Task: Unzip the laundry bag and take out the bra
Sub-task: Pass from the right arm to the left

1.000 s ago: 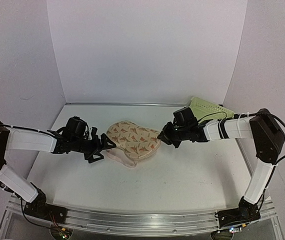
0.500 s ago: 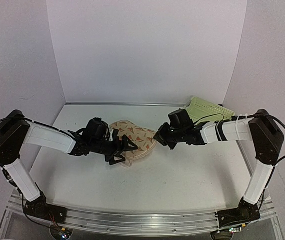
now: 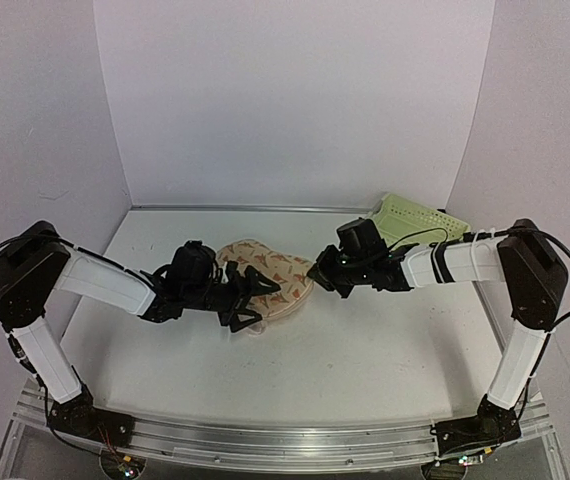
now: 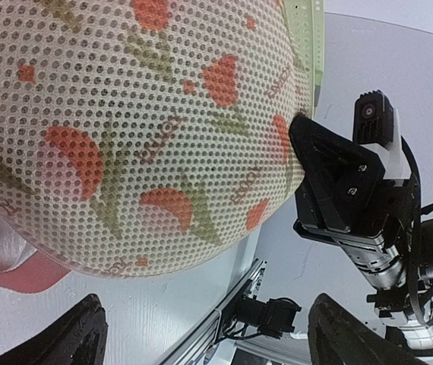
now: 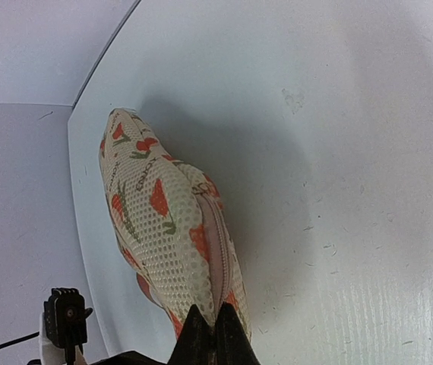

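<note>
Laundry bag (image 3: 270, 275) is held up off the table at its right end, at table centre. Left gripper (image 3: 249, 298), at the bag's 8 o'clock end, stands wide open, straddling it without gripping. Right gripper (image 3: 315, 272), at its 3 o'clock end, is fully closed with its tips against the zip rim (image 5: 215, 247). It has a grip.

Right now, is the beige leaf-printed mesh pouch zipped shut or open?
Shut where visible: the pouch shows its pink zip closed, no gap.

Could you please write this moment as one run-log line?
left gripper: open at laundry bag | right gripper: shut at its zip end | zip: closed | bra: unseen
</note>
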